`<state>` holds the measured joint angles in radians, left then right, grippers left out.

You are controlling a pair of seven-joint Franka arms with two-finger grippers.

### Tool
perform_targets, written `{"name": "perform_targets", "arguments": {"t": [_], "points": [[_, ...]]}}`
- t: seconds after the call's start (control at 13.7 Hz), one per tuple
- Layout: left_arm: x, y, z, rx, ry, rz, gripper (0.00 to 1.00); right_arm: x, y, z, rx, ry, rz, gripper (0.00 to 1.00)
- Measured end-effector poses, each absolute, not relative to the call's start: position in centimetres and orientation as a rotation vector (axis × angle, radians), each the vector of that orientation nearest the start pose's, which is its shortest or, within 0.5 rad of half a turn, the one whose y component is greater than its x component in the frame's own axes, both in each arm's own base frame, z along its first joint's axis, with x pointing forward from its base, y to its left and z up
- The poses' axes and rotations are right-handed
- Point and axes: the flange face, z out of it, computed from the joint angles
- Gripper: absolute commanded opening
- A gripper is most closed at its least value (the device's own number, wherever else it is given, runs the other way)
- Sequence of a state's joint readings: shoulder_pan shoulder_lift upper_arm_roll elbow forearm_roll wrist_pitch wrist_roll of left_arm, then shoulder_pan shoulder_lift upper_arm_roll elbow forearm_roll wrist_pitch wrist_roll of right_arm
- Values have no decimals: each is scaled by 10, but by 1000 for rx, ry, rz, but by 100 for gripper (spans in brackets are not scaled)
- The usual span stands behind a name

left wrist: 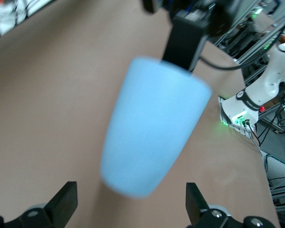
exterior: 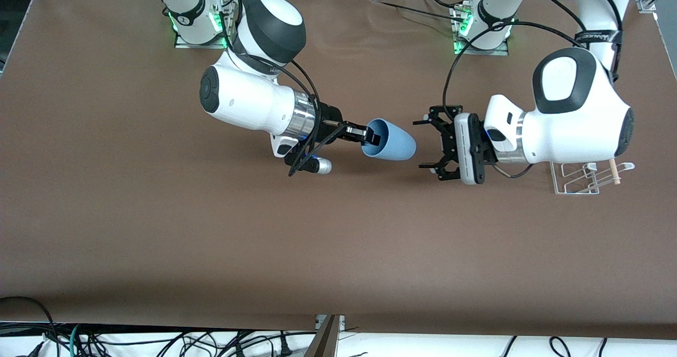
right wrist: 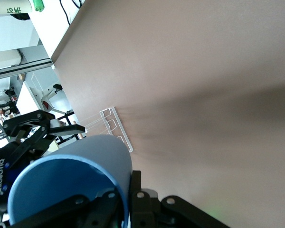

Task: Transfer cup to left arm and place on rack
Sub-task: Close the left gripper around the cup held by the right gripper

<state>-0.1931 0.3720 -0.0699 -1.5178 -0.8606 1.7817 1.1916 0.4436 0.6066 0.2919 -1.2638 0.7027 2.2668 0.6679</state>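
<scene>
The light-blue cup [exterior: 391,141] lies on its side in the air over the middle of the table. My right gripper [exterior: 370,135] is shut on its rim, one finger inside and one outside. The cup's base points at my left gripper [exterior: 421,143], which is open with its fingers wide apart. The base is about level with those fingertips and touches neither. In the left wrist view the cup [left wrist: 154,126] fills the middle above the open left gripper [left wrist: 131,197]. The right wrist view shows the cup's mouth [right wrist: 71,185] at my right gripper [right wrist: 128,194]. The rack [exterior: 582,180] stands at the left arm's end of the table.
The rack is partly hidden under the left arm's wrist, and its wooden dowel [exterior: 613,171] shows at one side. It also shows in the right wrist view [right wrist: 111,126]. Bare brown table [exterior: 338,251] lies nearer the front camera. Cables hang past the table's near edge.
</scene>
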Motion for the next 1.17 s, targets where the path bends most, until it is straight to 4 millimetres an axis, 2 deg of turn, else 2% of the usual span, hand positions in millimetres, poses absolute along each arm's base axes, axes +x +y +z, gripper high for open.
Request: {"name": "perform_targets", "arguments": {"t": [0.29, 0.44, 0.51, 0.66, 0.73, 0.8, 0.88, 0.95, 1.17], "points": [[627, -246, 463, 1827, -1394, 415, 100, 594, 479, 470, -2241, 423, 243, 0], [623, -263, 454, 1819, -1415, 418, 100, 591, 482, 471, -2238, 417, 247, 0], [621, -270, 452, 1818, -1425, 425, 92, 591, 483, 471, -2238, 416, 248, 0], [621, -274, 452, 1808, -1454, 456, 37, 591, 483, 470, -2238, 417, 249, 0], [621, -273, 452, 1789, -1482, 470, 12, 592, 482, 470, -2237, 419, 247, 0], [622, -273, 452, 1774, -1504, 483, 0, 592, 482, 470, -2234, 420, 248, 10], [622, -272, 452, 1770, -1510, 487, 0, 592, 483, 470, -2234, 420, 247, 74], [622, -271, 451, 1764, -1519, 493, 0, 592, 483, 470, -2233, 420, 248, 100], [624, -268, 451, 1758, -1530, 502, 0, 594, 482, 474, -2230, 411, 237, 100]]}}
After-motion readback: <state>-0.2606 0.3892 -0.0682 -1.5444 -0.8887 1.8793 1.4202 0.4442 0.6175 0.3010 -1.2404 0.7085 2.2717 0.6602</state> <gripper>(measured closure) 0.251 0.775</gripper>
